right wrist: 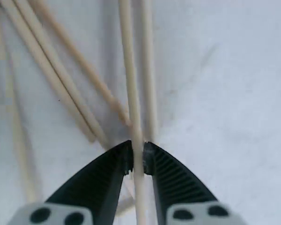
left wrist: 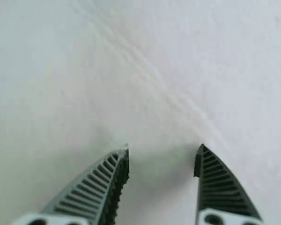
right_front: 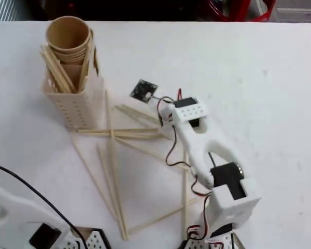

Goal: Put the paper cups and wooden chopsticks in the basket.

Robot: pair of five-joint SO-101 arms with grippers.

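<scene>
Chopsticks (right_front: 114,176) lie crossed over one another on the white table (right_front: 259,78), spread through the middle and lower middle of the high view. More stand in the basket (right_front: 78,106) at the upper left, beside the stacked paper cups (right_front: 67,33) that sit in its top.

The right arm (right_front: 202,150) comes in from the lower right and ends over the upper right part of the pile. Its wrist view shows the right gripper (right wrist: 137,152) pressed together on a single chopstick (right wrist: 131,93), pinching it across its width. The stick's long axis runs on ahead of the fingertips, roughly in line with the gripper. Several others lie close beside it, and one seems to cross under it just past the tips.

From that grip, the basket lies up and to the left in the high view, and the right arm's end looks nearer to it than the left arm (right_front: 15,218) at the lower left corner. I'd guess the stick has to be tipped towards upright to drop in beside the cups.

The left gripper (left wrist: 161,152) is spread wide over bare table, holding nothing.
</scene>
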